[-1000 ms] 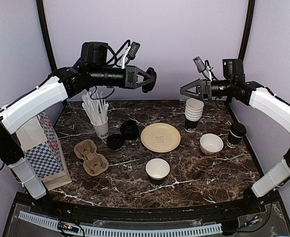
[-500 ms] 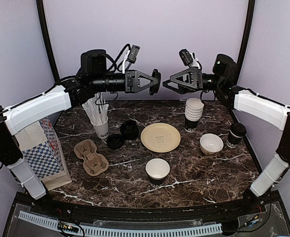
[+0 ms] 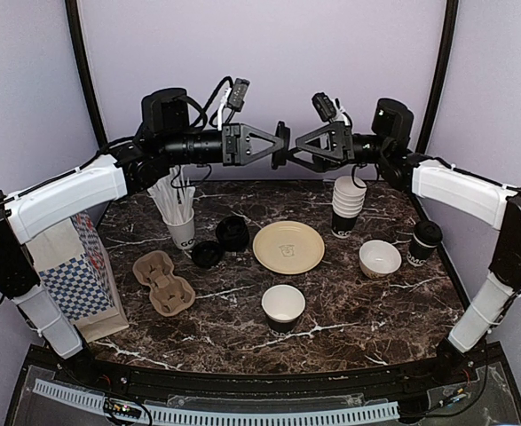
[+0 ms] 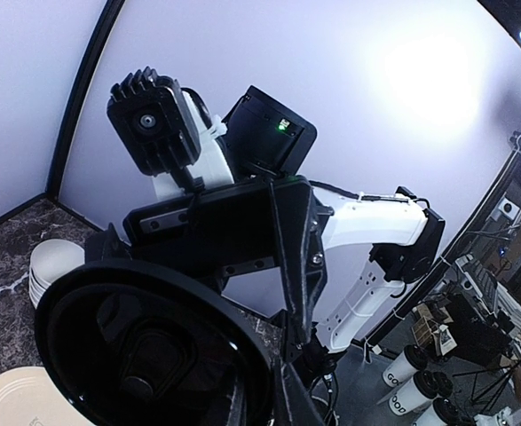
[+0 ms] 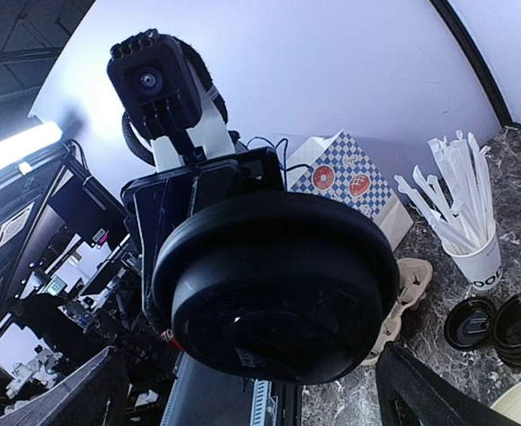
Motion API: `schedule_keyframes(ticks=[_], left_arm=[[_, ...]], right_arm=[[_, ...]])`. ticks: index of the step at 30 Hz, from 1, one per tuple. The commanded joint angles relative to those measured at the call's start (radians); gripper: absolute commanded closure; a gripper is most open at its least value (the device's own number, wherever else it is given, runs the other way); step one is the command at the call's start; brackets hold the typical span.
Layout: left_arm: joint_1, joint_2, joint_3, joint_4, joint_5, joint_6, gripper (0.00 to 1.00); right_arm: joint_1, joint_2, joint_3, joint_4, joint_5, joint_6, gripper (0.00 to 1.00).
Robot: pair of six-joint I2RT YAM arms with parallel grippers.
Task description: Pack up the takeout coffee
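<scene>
High above the table, my left gripper (image 3: 278,145) is shut on the rim of a round black lid (image 3: 282,145), which stands on edge. That lid (image 5: 273,284) fills the right wrist view, and its hollow underside (image 4: 145,351) faces the left wrist camera. My right gripper (image 3: 298,151) is open and faces the lid from the right, its fingertips close on either side of it, not touching. On the table are an open black cup (image 3: 283,308) with a white inside, a lidded black cup (image 3: 424,241) at the right, and a stack of cups (image 3: 348,206).
Two loose black lids (image 3: 232,232) (image 3: 208,254) lie beside a tan plate (image 3: 288,246). A white bowl (image 3: 380,257), a cup of white straws (image 3: 180,217), a cardboard cup carrier (image 3: 163,281) and a checked paper bag (image 3: 78,266) at the left are also on the marble table (image 3: 349,328).
My right arm has swung left across the table to meet the lid, and its jaws have opened wider. The left gripper has shifted slightly right with the lid.
</scene>
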Motion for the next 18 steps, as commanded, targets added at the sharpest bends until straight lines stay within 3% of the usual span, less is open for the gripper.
schedule_keyframes(ticks=[1, 13, 18], left_arm=[[-0.002, -0.045, -0.011, 0.054, 0.036, -0.021, 0.86], [-0.006, -0.029, -0.013, 0.038, 0.044, -0.027, 0.85], [-0.010, -0.022, -0.013, 0.030, 0.044, -0.029, 0.85]], right_arm=[[0.012, 0.025, 0.046, 0.024, 0.004, 0.008, 0.02], [0.025, 0.063, 0.047, 0.133, -0.001, 0.118, 0.12], [0.025, 0.062, 0.049, 0.152, -0.004, 0.142, 0.10]])
